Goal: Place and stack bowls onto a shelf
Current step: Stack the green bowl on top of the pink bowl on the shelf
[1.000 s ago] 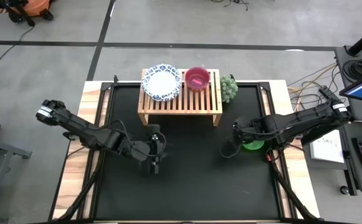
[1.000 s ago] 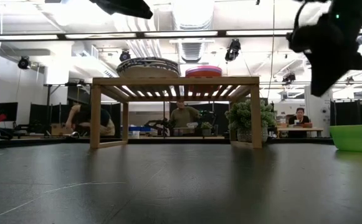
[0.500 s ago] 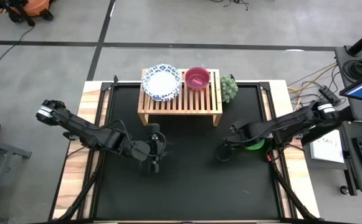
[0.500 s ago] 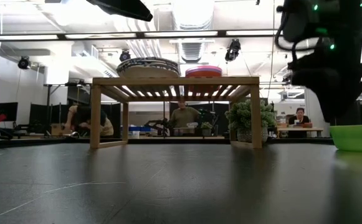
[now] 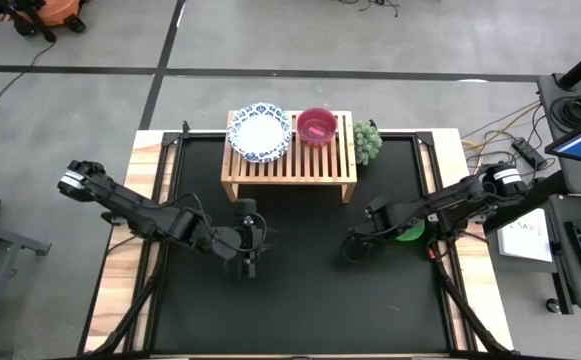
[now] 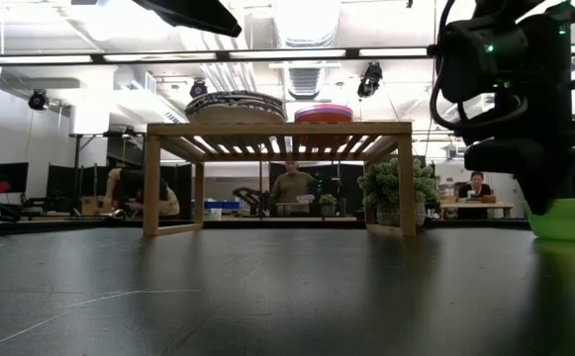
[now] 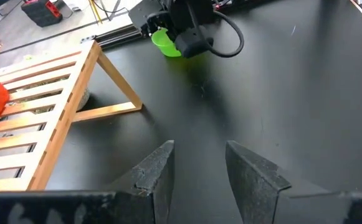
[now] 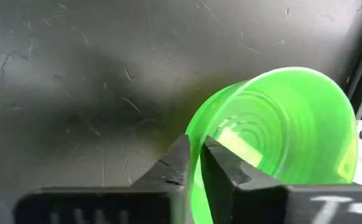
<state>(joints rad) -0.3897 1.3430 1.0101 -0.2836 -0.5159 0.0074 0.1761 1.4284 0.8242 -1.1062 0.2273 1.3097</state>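
Black matting covers our tabletop [image 5: 300, 290]. We see the wooden shelf [image 5: 289, 160] at the back, with a white bowl with a blue rim [image 5: 259, 132] and a magenta bowl [image 5: 317, 126] on top. Beside it sits a bumpy green plant [image 5: 368, 141]. Our right claw [image 8: 195, 163] pinches the rim of the green bowl [image 8: 280, 130], near the mat's right edge. Our left claw [image 7: 196, 168] hangs over the middle, fingers apart, holding nothing.

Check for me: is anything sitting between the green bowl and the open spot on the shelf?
Nothing visible. The right end effector is shut on the green bowl rim at the mat's right edge. Bare black mat lies between it and the shelf. The leafy green object sits beside the shelf's right end, off a direct path.
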